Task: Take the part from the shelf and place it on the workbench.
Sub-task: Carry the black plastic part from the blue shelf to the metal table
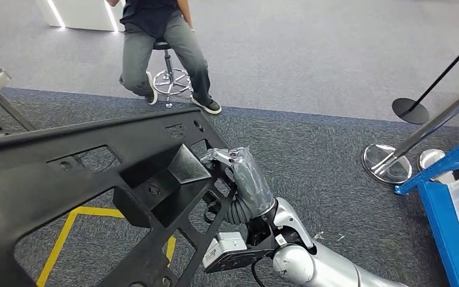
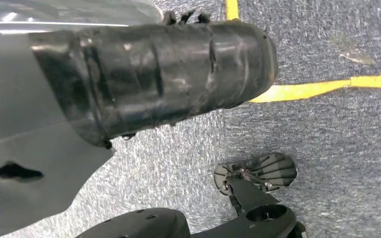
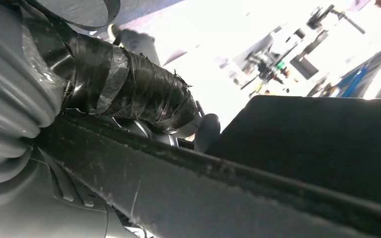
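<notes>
The right hand (image 1: 239, 173) grips the edge of the large black part (image 1: 95, 179), fingers curled over its rim; the part stretches toward nine o'clock above the grey carpet (image 1: 311, 149). The left hand (image 2: 154, 74) (tape-wrapped) is open over the carpet. At twelve o'clock, a person (image 1: 161, 42) sits on a stool (image 1: 168, 72)

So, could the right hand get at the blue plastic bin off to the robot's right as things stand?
Probably not. The right hand is wrapped around the edge of the large black plastic frame part, so it is occupied. The blue plastic bin lies apart on the carpet beyond it.
</notes>
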Controlling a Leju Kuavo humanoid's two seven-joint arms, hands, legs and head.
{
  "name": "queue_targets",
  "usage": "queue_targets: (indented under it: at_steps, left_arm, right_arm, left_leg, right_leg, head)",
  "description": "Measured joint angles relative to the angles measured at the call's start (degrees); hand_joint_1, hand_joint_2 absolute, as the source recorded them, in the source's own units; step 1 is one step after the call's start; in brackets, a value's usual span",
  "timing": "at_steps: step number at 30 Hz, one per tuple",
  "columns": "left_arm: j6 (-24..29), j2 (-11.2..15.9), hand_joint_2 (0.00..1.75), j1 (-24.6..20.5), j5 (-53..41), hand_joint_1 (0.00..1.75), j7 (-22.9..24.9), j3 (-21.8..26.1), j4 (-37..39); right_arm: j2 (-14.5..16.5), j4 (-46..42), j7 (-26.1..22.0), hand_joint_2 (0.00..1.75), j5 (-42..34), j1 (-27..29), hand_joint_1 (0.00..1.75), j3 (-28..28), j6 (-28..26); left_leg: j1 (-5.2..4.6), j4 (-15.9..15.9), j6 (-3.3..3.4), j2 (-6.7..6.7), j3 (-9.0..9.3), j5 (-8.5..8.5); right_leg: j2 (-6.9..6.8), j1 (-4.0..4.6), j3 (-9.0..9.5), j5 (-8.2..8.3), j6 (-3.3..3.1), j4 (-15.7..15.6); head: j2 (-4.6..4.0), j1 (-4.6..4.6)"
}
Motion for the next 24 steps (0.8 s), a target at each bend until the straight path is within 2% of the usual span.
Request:
queue_targets:
  at_steps: [1, 2, 4, 5, 6, 7, 8, 9, 10, 12, 13, 14, 15, 16, 17, 19, 20, 21, 23, 24]
  left_arm:
    - [-0.05, 0.1, 0.0, -0.03, 0.0, 0.0, 0.03, 0.0, 0.0]
    - [-0.03, 0.19, 0.0, -0.03, 0.01, 0.0, 0.04, 0.0, 0.0]
    - [0.09, 0.38, 0.0, -0.06, 0.05, 0.0, 0.05, 0.0, 0.0]
    - [0.18, 0.46, 0.0, -0.08, 0.08, 0.0, 0.04, 0.0, 0.0]
    - [0.26, 0.55, 0.0, -0.05, 0.1, 0.0, 0.02, 0.0, 0.0]
    - [0.37, 0.64, 0.0, 0.04, 0.13, 0.0, 0.01, 0.01, 0.0]
    - [0.49, 0.76, 0.0, 0.22, 0.13, 0.0, -0.01, 0.01, 0.0]
    - [0.59, 0.86, 0.0, 0.41, 0.13, 0.0, -0.02, 0.01, 0.0]
    - [0.66, 0.93, 0.0, 0.5, 0.13, 0.0, -0.03, 0.01, 0.0]
    - [0.73, 0.97, 0.0, 0.41, 0.13, 0.0, -0.08, 0.02, 0.0]
    - [0.74, 0.97, 0.0, 0.32, 0.13, 0.0, -0.11, 0.02, 0.0]
    - [0.74, 0.97, 0.0, 0.26, 0.13, 0.0, -0.13, 0.02, 0.0]
    - [0.75, 0.97, 0.0, 0.27, 0.13, 0.0, -0.14, 0.02, 0.0]
    - [0.75, 0.99, 0.0, 0.33, 0.13, 0.0, -0.14, 0.02, 0.0]
    - [0.75, 1.05, 0.0, 0.39, 0.13, 0.0, -0.14, 0.01, 0.0]
    - [0.74, 1.25, 0.0, 0.36, 0.18, 0.0, -0.16, 0.0, 0.0]
    - [0.73, 1.34, 0.0, 0.26, 0.22, 0.0, -0.22, 0.0, 0.0]
    - [0.72, 1.41, 0.0, 0.16, 0.26, 0.0, -0.31, 0.0, 0.0]
    - [0.68, 1.5, 0.0, 0.17, 0.38, 0.0, -0.47, 0.0, 0.0]
    - [0.62, 1.52, 0.0, 0.25, 0.46, 0.0, -0.56, 0.0, 0.0]
  right_arm:
    - [0.02, 0.13, -0.14, 1.75, -0.14, -0.01, 1.75, 0.0, 0.01]
    - [0.03, 0.2, -0.23, 1.75, -0.29, -0.04, 1.75, 0.0, 0.01]
    - [0.03, 0.22, -0.32, 1.75, -0.6, -0.11, 1.75, 0.0, 0.02]
    - [0.04, 0.23, -0.33, 1.75, -0.74, -0.12, 1.75, 0.0, 0.02]
    - [0.05, 0.26, -0.35, 1.75, -0.87, -0.13, 1.75, 0.0, 0.02]
    - [0.08, 0.28, -0.37, 1.75, -0.98, -0.16, 1.75, 0.0, 0.02]
    - [0.12, 0.31, -0.37, 1.75, -1.09, -0.21, 1.75, 0.0, 0.02]
    - [0.2, 0.33, -0.38, 1.75, -1.17, -0.26, 1.75, 0.0, 0.02]
    - [0.28, 0.35, -0.38, 1.75, -1.24, -0.33, 1.75, 0.0, 0.02]
    - [0.38, 0.39, -0.38, 1.75, -1.33, -0.34, 1.75, 0.0, 0.02]
    - [0.38, 0.44, -0.38, 1.75, -1.36, -0.34, 1.75, 0.0, 0.02]
    - [0.38, 0.5, -0.38, 1.75, -1.38, -0.32, 1.75, 0.0, 0.02]
    - [0.39, 0.57, -0.38, 1.75, -1.39, -0.32, 1.75, 0.0, 0.02]
    - [0.43, 0.64, -0.38, 1.75, -1.41, -0.33, 1.75, 0.0, 0.02]
    - [0.5, 0.68, -0.38, 1.75, -1.43, -0.34, 1.75, 0.0, 0.02]
    - [0.7, 0.76, -0.39, 1.75, -1.46, -0.41, 1.75, 0.0, 0.02]
    - [0.77, 0.81, -0.39, 1.75, -1.49, -0.47, 1.75, 0.0, 0.02]
    - [0.81, 0.88, -0.4, 1.75, -1.51, -0.52, 1.75, 0.0, 0.02]
    - [0.83, 0.98, -0.43, 1.75, -1.58, -0.65, 1.75, 0.0, -0.01]
    - [0.84, 1.02, -0.44, 1.75, -1.64, -0.71, 1.75, 0.0, -0.03]
  left_leg:
    - [0.0, 0.12, -0.03, -0.84, 0.05, -0.05]
    - [0.04, 0.29, -0.1, -1.68, 0.08, -0.15]
    - [0.03, 0.88, -0.45, -3.22, -0.27, -0.41]
    - [0.1, 1.13, -0.74, -3.86, -0.64, -0.45]
    - [0.17, 1.23, -1.11, -4.52, -1.0, -0.39]
    - [0.28, 1.24, -1.51, -5.19, -1.28, -0.25]
    - [0.44, 1.23, -1.85, -5.18, -1.48, -0.22]
    - [0.35, 1.74, -2.13, -4.08, -1.78, -0.56]
    - [0.26, 3.18, -2.37, -2.35, -2.48, -1.44]
    - [0.12, 9.09, -2.78, 1.33, -5.32, -4.5]
    - [0.2, 12.7, -2.96, 2.01, -7.12, -5.97]
    - [0.25, 15.36, -3.09, 2.31, -8.44, -6.76]
    - [0.26, 16.23, -3.13, 2.45, -8.83, -6.59]
    - [0.26, 14.82, -3.08, 2.61, -8.01, -5.42]
    - [0.22, 11.53, -2.93, 3.0, -6.14, -3.65]
    - [-0.28, 4.02, -2.36, 4.98, -1.99, -1.12]
    - [-0.61, 1.83, -2.02, 5.68, -0.79, -0.67]
    - [-0.93, 0.87, -1.71, 5.98, -0.33, -0.73]
    - [-0.97, 0.52, -1.1, 4.83, -0.18, -0.59]
    - [-0.83, 0.19, -0.8, 4.25, 0.03, -0.46]
  right_leg:
    - [0.18, -0.04, 0.56, 1.73, -0.09, -1.87]
    - [0.72, -0.14, 1.94, 4.04, -0.18, -5.44]
    - [3.39, -0.55, 4.82, 7.04, -0.23, -12.38]
    - [4.45, -0.66, 5.58, 7.49, -0.2, -14.22]
    - [4.99, -0.63, 5.82, 7.33, -0.24, -14.8]
    - [4.56, -0.57, 5.91, 7.34, -0.37, -15.05]
    - [3.85, -0.51, 6.02, 7.47, -0.66, -15.18]
    - [3.17, -0.51, 6.24, 7.59, -1.01, -15.45]
    - [2.4, -0.52, 6.49, 7.68, -1.33, -15.74]
    - [0.74, -0.3, 6.86, 7.62, -1.8, -16.01]
    - [-0.19, -0.16, 6.94, 7.52, -1.94, -16.01]
    - [-1.09, -0.05, 7.01, 7.42, -2.04, -16.01]
    - [-1.94, 0.02, 7.09, 7.31, -2.09, -16.0]
    - [-2.7, 0.06, 7.21, 7.19, -2.08, -16.0]
    - [-3.36, 0.08, 7.38, 7.04, -2.03, -16.0]
    - [-4.52, 0.25, 7.74, 6.7, -1.74, -15.97]
    - [-5.0, 0.37, 7.87, 6.56, -1.5, -15.96]
    - [-5.5, 0.47, 7.98, 6.44, -1.24, -15.98]
    - [-6.28, 0.53, 8.15, 6.17, -0.67, -16.07]
    - [-5.63, 0.42, 8.15, 5.77, -0.38, -15.72]
  head:
    - [0.0, 0.02]
    - [0.0, 0.02]
    - [0.0, -0.09]
    - [0.0, -0.18]
    - [0.0, -0.28]
    - [0.0, -0.37]
    - [0.0, -0.37]
    - [0.0, -0.55]
    - [0.0, -0.82]
    - [0.0, -1.45]
    - [0.0, -1.66]
    - [0.0, -1.79]
    - [0.0, -1.93]
    - [0.0, -2.05]
    - [0.0, -2.12]
    - [0.0, -2.21]
    - [0.0, -2.26]
    - [0.0, -2.33]
    - [0.0, -2.44]
    - [0.0, -2.45]
